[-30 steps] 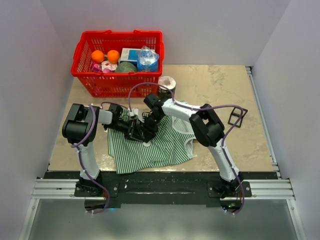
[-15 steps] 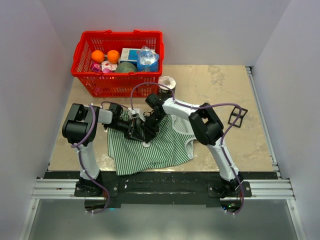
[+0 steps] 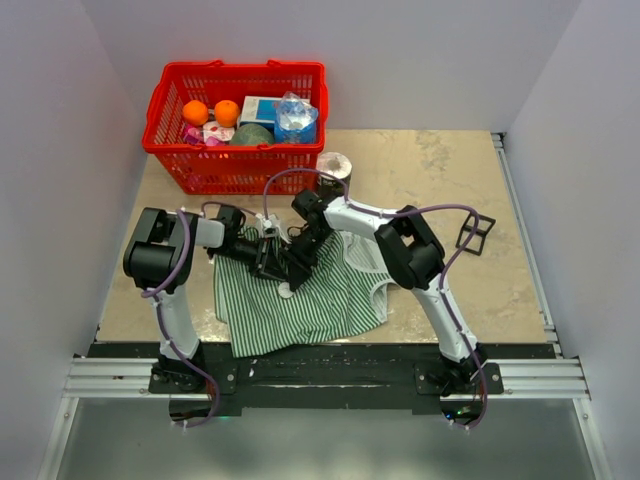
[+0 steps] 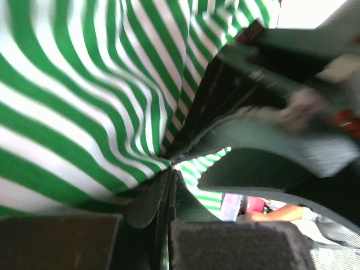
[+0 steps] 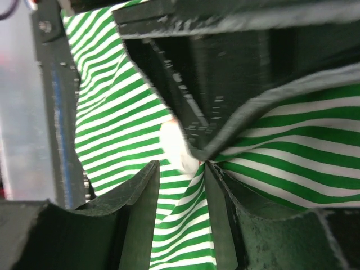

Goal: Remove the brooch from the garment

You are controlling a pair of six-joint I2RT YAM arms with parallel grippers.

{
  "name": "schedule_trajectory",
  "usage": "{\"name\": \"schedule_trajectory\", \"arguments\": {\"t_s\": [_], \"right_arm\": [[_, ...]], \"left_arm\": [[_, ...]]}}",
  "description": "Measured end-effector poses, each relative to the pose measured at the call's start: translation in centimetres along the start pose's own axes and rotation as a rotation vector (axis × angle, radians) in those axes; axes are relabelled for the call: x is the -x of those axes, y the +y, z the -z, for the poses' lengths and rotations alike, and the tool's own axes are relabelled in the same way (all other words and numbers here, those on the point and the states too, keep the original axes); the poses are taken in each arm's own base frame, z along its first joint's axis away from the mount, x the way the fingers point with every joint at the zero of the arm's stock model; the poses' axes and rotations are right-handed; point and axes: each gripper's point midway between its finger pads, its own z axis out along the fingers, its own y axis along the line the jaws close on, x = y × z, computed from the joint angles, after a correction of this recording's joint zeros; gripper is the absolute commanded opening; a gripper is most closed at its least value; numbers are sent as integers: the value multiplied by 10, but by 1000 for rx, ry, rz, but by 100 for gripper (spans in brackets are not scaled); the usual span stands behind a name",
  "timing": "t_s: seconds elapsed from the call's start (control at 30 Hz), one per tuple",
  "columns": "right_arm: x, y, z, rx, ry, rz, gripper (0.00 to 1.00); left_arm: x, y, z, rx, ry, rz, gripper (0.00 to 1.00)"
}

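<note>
Right wrist view has the brooch (image 5: 175,147) at its centre: a small whitish disc lying on the green-and-white stripes of the garment (image 5: 112,118). It sits just beyond the tips of the right gripper (image 5: 181,169), whose jaws stand a little apart with striped cloth showing in the gap. I cannot tell whether either tip touches the disc. A dark, scuffed shape, the other arm's claw, fills the upper right of that frame, right against the brooch.

From overhead, the brooch (image 3: 286,291) is a pale dot on the garment (image 3: 310,305), just below the spot where both claws meet at the middle of the frame. The garment lies rumpled across the lower middle of the table (image 3: 430,170).

Down the left wrist camera, the left gripper (image 4: 169,180) has its jaws pressed together on a pinch of the garment (image 4: 67,101), and the stripes run in folds towards that point.

A red basket (image 3: 237,125) of groceries sits at the upper left. A tape roll (image 3: 335,165) stands just to its right. A small black square frame (image 3: 475,232) lies at the right, well apart from the cloth.
</note>
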Motion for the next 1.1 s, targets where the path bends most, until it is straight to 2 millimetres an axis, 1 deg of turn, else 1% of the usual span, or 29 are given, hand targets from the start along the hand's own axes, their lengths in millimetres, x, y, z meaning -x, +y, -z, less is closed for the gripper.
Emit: {"name": "schedule_trajectory", "arguments": {"t_s": [0.07,0.17,0.37,0.4,0.43,0.47,0.53,0.57,0.67,0.73,0.77,0.83,0.9,1.0,1.03,1.1], "right_arm": [[-1,5,-2,28,-1,-21,45],[-2,9,-4,51,-4,-38,46],[-2,11,-4,67,-7,-49,46],[-2,12,-4,65,-7,-46,47],[-2,11,-3,60,-7,-42,47],[-2,12,-2,52,-7,-32,47],[-3,10,3,3,-1,-6,49],[-4,10,7,-30,5,7,49],[-13,3,23,-159,32,42,49],[-22,-1,34,-231,52,49,46],[-26,-3,39,-264,59,55,43],[-28,-7,49,-337,71,70,41],[-21,-12,56,-392,56,86,40],[-1,-18,64,-460,3,94,38],[5,-19,64,-473,-15,96,38],[14,-19,61,-490,-38,92,39]], "left_arm": [[2,1,0,3,-7,-26,0],[-2,2,0,4,-4,-25,0],[-5,1,1,8,-2,-36,0],[-6,0,2,14,-1,-41,1],[-6,0,3,22,2,-44,9],[-8,0,5,34,10,-53,12],[-9,-1,9,49,32,-90,17],[-8,-3,12,55,48,-118,18],[0,-9,22,66,79,-229,21],[9,-13,29,68,73,-297,27],[12,-15,33,76,66,-323,28],[17,-20,42,99,48,-363,30],[24,-26,53,137,12,-398,32],[41,-38,76,210,-79,-446,35],[46,-41,86,247,-126,-460,36],[49,-43,106,315,-212,-446,36]]}}
